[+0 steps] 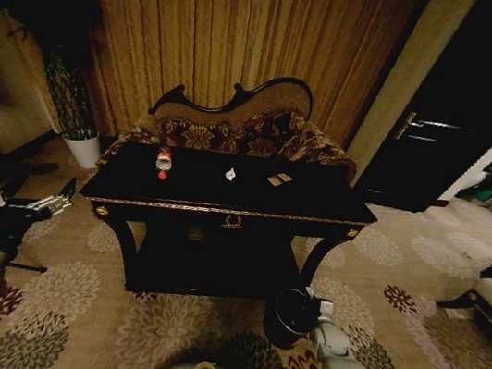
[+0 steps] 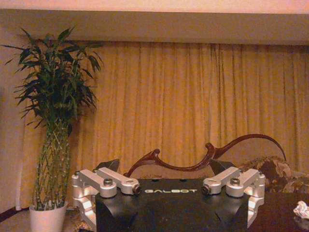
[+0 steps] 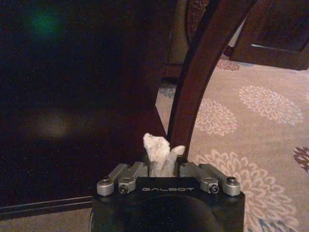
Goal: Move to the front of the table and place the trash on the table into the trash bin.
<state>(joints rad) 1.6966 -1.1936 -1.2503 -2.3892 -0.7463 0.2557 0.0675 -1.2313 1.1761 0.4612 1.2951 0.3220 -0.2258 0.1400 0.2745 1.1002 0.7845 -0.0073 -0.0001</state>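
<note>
White crumpled paper (image 3: 159, 153) sits clenched in the right tool (image 3: 163, 170), low at the worktop's (image 1: 309, 199) five o'clock corner directly over the bin (image 1: 289, 315), so release seems next, while bottle (image 1: 163, 163), paper bit (image 1: 230, 174) and scraps (image 1: 279, 179) wait above; left tool (image 1: 38, 195) hangs released at nine o'clock.

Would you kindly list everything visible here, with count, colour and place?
table: one, black with gold trim, centre.
bottle: one, red cap, tabletop's left part.
paper bit: one, white, tabletop middle.
tan scraps: two, right of the paper bit.
trash bin: one, dark, floor by the table's front right leg.
sofa: one, floral, behind the table.
plant: one, green, white pot, left of the sofa.
left gripper: open, left of the table.
right gripper: shut on crumpled white paper, beside the table leg.
</note>
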